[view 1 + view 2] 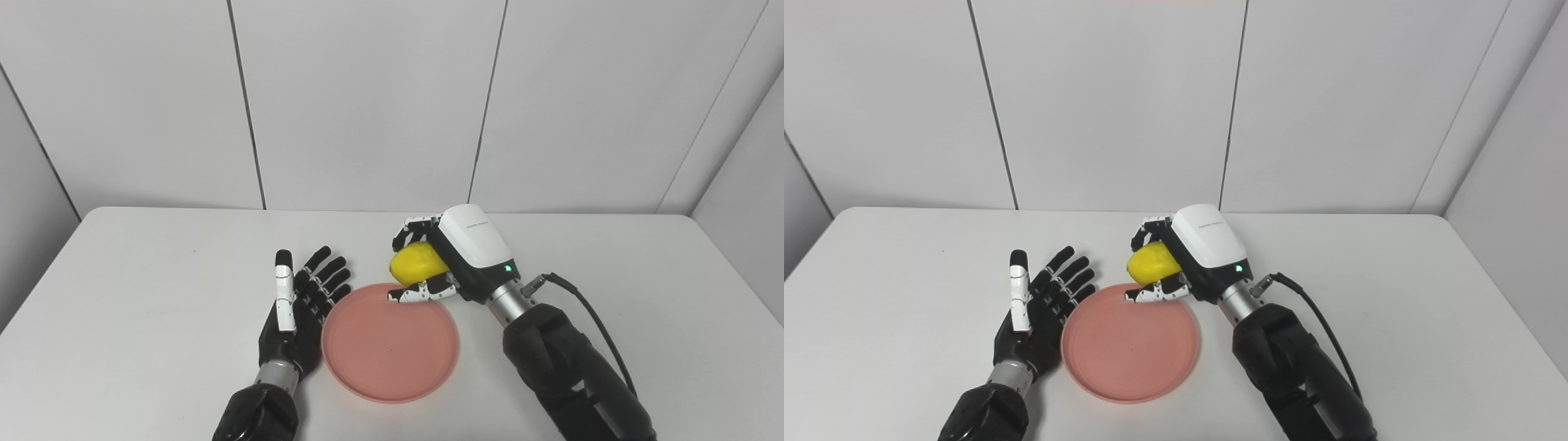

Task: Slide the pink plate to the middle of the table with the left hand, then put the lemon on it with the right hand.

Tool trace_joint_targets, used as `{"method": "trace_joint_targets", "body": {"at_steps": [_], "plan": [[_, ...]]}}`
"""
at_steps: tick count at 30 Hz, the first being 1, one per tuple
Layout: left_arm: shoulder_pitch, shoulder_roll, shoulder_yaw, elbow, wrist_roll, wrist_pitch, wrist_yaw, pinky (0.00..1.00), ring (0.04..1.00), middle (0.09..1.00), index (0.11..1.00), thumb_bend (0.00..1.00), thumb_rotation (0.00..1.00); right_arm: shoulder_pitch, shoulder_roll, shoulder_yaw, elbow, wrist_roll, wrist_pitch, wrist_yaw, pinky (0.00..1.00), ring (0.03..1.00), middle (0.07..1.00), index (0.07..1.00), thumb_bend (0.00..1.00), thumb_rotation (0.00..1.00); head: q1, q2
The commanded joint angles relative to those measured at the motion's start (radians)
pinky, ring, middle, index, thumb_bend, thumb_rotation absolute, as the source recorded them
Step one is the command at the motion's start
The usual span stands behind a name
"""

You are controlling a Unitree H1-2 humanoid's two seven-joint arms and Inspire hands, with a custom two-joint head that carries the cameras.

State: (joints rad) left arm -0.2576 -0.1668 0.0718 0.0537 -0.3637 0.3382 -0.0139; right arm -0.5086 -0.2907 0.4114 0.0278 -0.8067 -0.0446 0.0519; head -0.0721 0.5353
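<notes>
The pink plate (392, 355) lies flat on the white table near the front middle. My left hand (303, 306) is open, fingers spread, right beside the plate's left rim; contact with the rim cannot be told. My right hand (450, 257) is shut on the yellow lemon (416, 262) and holds it at the plate's far rim, the thumb reaching over the rim. The same scene shows in the right eye view, with the plate (1130, 355), lemon (1151, 262), left hand (1041, 300) and right hand (1191, 254).
The white table (153, 257) stretches to both sides, with its far edge against a white panelled wall. A black cable (588, 312) runs along my right forearm.
</notes>
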Motion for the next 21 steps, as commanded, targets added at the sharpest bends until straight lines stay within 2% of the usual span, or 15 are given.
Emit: {"method": "trace_joint_targets", "body": {"at_steps": [1,9,14,21], "plan": [[0.044,-0.015,-0.004,0.049,0.021,0.036,0.026,0.88,0.832,0.801,0.815,0.82,0.94,-0.042,-0.008,-0.002,-0.017,-0.004,-0.043,0.004,0.21,0.271,0.354,0.48,0.51,0.16,0.0,0.001],[0.04,-0.016,0.001,0.052,0.016,0.042,0.03,0.89,0.828,0.789,0.816,0.83,0.94,-0.039,0.002,0.009,0.002,0.015,-0.06,0.036,0.23,0.294,0.368,0.48,0.51,0.16,0.001,0.003],[0.037,-0.015,-0.002,0.058,0.02,0.037,0.027,0.91,0.841,0.8,0.82,0.83,0.94,-0.035,0.012,0.023,0.014,0.039,-0.043,0.101,0.25,0.315,0.387,0.482,0.5,0.17,0.001,0.002],[0.038,-0.019,0.0,0.051,0.018,0.043,0.034,0.88,0.825,0.791,0.814,0.83,0.93,-0.033,0.025,0.009,0.04,0.068,-0.037,0.11,0.26,0.325,0.397,0.482,0.5,0.16,-0.001,0.007]]}}
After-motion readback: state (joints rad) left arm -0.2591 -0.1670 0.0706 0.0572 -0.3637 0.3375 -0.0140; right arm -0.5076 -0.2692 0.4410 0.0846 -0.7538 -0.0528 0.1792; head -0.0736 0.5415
